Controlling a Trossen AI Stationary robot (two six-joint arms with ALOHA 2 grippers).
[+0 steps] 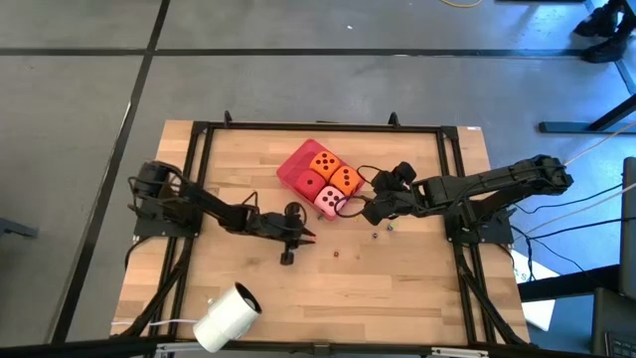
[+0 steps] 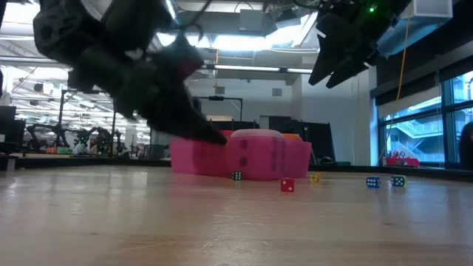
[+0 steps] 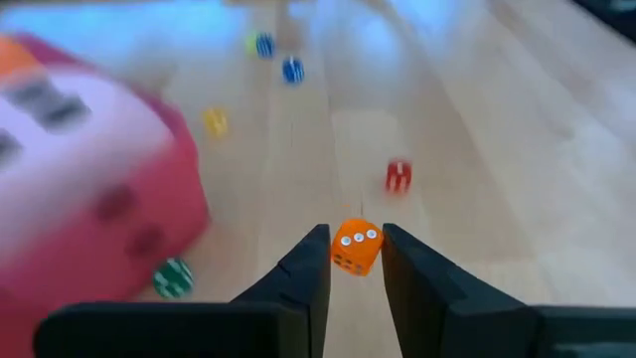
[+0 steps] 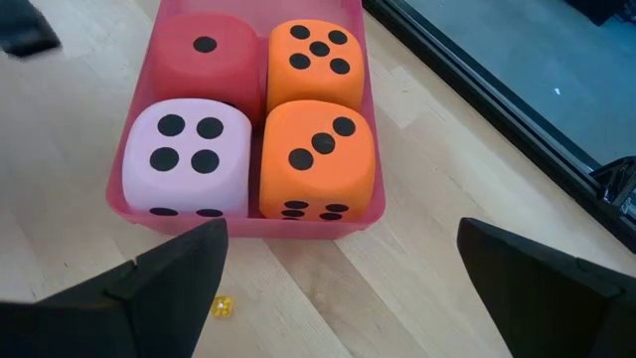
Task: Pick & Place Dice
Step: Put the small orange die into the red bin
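My left gripper (image 3: 356,249) is shut on a small orange die (image 3: 356,246) with white pips. It is above the wood just in front of the red tray (image 1: 290,164). That tray holds the large soft dice: a pink one (image 4: 186,159), two orange ones (image 4: 318,159) (image 4: 316,62) and a red one (image 4: 206,65), each resting on its bottom face. My right gripper (image 4: 343,268) hovers open above the tray's near right corner, with nothing between its fingers. In the high view my left gripper (image 1: 310,239) is left of centre and my right gripper (image 1: 363,209) is beside the tray. My left gripper pinches the small orange die by two opposite faces (image 3: 338,249), at the free ends of its fingers. The fingers come from the table's left side, slanting a little downward. The fingertips (image 2: 219,137) stand above the wood in the low view, so the die is clear of the table.
Several small dice lie loose on the wood: red (image 3: 397,176), green (image 3: 173,278), yellow (image 3: 216,122) and blue (image 3: 292,70). A white roll (image 1: 227,316) lies at the near left. A black frame (image 1: 318,126) runs round the table top.
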